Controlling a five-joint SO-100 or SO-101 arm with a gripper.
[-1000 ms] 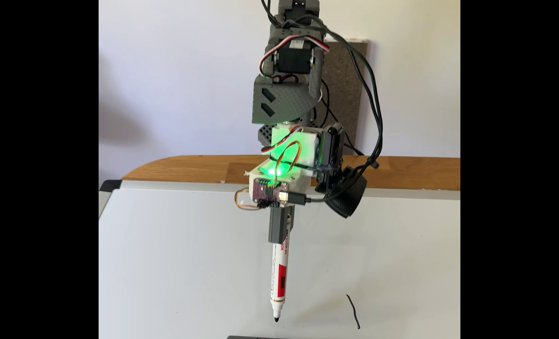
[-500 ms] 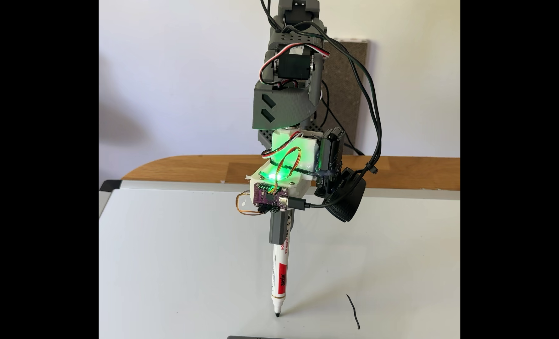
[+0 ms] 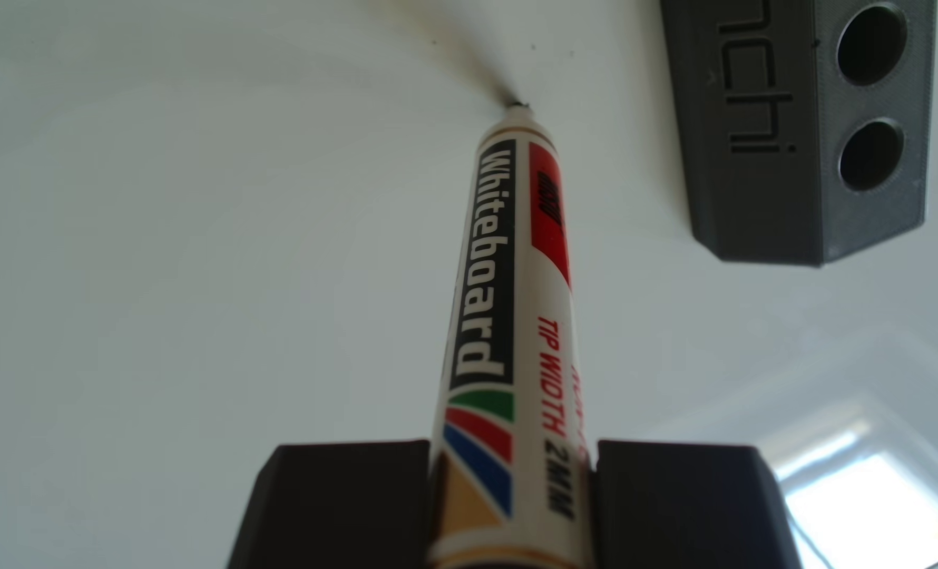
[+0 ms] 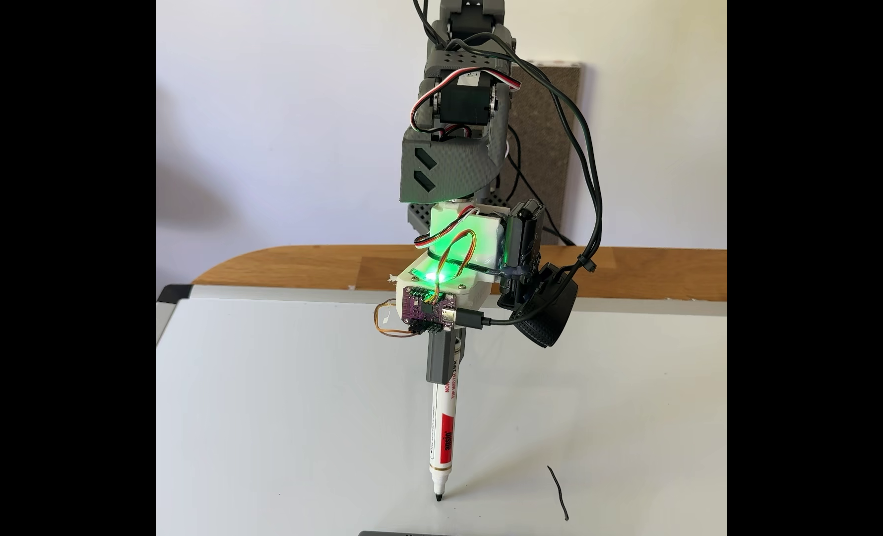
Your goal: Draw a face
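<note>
Surface: whiteboard, one short black stroke.
Gripper: clamped around marker.
Marker tip: touching board.
Risk: excess downward pressure could skid the nib, spoiling the line.

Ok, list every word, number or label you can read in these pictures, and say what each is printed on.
"Whiteboard": white letters on a black band of the marker.
"TIP WIDTH 2MM": red and black print on the same marker, also partly legible in the fixed view.
"nchi": raised letters, cut off by the frame edge, on the grey block.
Red brand patch on the marker: too blurred to read.
Sticker on the servo: too small.
</note>
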